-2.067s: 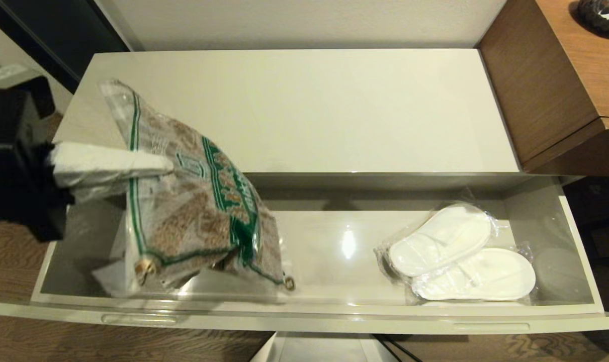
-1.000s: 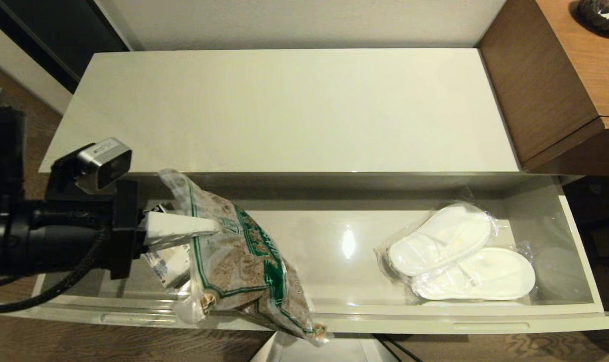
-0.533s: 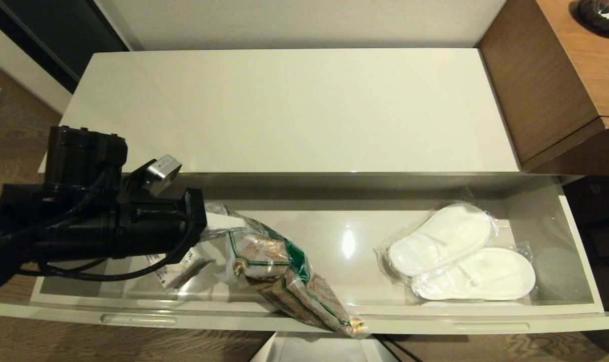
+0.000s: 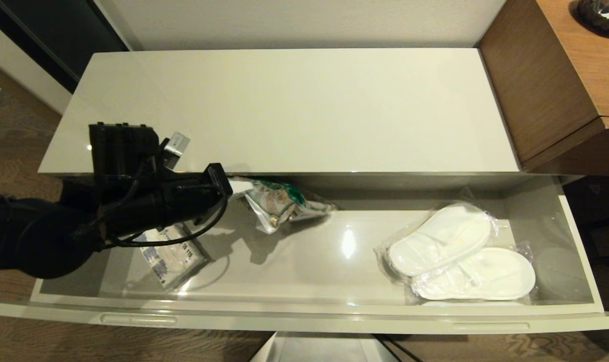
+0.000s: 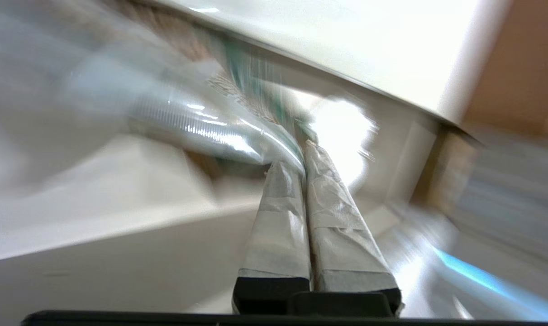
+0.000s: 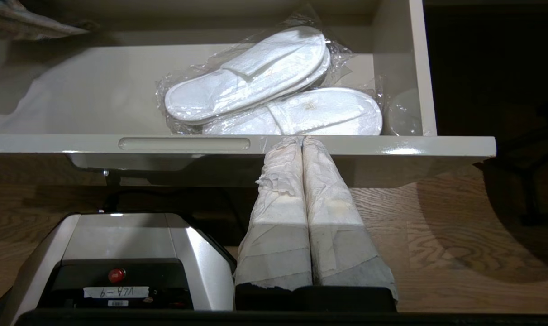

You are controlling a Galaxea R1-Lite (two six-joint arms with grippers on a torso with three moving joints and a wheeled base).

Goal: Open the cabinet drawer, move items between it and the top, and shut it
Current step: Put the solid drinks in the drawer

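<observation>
The cabinet drawer stands pulled out wide below the glossy cream top. My left gripper reaches in from the left, low inside the drawer near its back wall. It is shut on the clear plastic edge of the bag of brown pieces with a green band. The bag hangs crumpled at the back, partly under the top's front edge. In the left wrist view the fingers pinch the bag's plastic. My right gripper is parked shut and empty just below the drawer's front rim.
A bagged pair of white slippers fills the drawer's right end. A small flat white packet lies at its left, under my arm. A brown wooden cabinet adjoins on the right. The robot's base sits under the drawer front.
My left arm has swung lower and toward the back of the drawer, carrying the bag. The bag no longer hangs over the front rim, and the white packet is uncovered.
</observation>
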